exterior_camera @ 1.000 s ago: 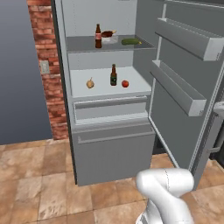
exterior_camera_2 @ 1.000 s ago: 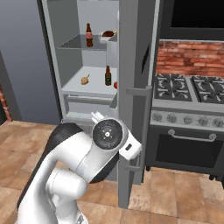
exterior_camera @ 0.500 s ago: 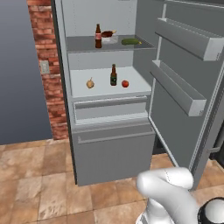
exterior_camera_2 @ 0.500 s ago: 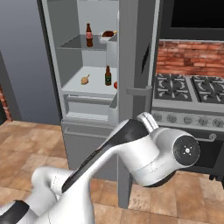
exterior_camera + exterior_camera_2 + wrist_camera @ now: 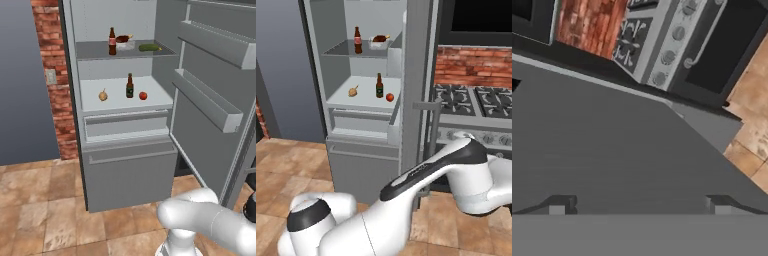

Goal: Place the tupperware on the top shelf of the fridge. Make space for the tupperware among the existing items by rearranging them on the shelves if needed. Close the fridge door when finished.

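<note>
Up on the top shelf [image 5: 95, 50] sits the tupperware [image 5: 124, 43], far from the wide-open, empty gripper [image 5: 639, 204].

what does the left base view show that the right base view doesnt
Left base view alone: the cucumber at the right end of the top shelf, and the grey bins lining the back of the open fridge door.

Right base view alone: the stove with its burners and the brick wall above it.

Both: the cola bottle and the tupperware on the top shelf, with the onion, beer bottle and tomato on the white shelf below.
</note>
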Robot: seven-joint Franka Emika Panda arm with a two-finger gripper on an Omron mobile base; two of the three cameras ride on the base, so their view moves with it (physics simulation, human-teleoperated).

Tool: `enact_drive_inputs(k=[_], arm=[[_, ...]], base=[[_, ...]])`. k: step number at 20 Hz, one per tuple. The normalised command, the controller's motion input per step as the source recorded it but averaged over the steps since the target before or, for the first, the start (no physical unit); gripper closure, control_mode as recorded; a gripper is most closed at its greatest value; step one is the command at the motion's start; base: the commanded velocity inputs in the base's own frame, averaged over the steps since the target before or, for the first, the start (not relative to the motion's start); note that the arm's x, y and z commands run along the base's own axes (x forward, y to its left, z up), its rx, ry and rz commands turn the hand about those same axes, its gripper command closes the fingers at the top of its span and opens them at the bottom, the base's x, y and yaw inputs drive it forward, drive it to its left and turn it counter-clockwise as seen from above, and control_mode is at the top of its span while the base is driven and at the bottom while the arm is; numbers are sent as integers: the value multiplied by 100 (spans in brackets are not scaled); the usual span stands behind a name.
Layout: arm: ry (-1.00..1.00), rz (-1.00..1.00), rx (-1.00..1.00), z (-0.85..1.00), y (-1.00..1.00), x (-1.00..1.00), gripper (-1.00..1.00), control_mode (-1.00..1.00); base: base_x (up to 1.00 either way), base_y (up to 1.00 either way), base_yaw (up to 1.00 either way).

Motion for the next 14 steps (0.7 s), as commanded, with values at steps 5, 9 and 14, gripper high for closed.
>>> enact_drive_inputs(k=[5,9,14], arm=[[0,0,21,-46,-14,35,-100,-100],[1,3,15,-69,6,38,-100,-100],[8,10,13,-58,27,51,-100,-100]], base=[[0,0,0],[0,0,0],[0,0,0]])
